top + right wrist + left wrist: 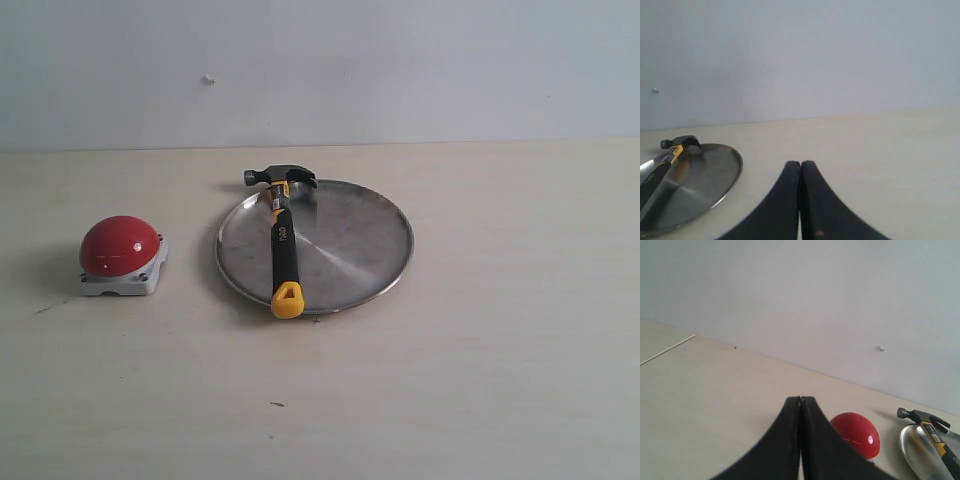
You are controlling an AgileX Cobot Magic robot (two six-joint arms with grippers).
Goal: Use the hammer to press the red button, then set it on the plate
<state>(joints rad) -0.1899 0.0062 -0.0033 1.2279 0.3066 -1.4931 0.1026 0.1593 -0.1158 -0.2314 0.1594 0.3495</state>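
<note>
The hammer lies on the silver plate, its dark head at the plate's far rim and its yellow handle end hanging over the near rim. The red button sits in its grey base to the left of the plate. No arm appears in the exterior view. In the left wrist view my left gripper is shut with nothing in it, the red button just beyond it and the hammer and plate farther off. My right gripper is shut and empty, away from the plate and hammer.
Everything rests on a pale wooden tabletop that runs back to a plain light wall. A small dark speck lies on the table in front of the plate.
</note>
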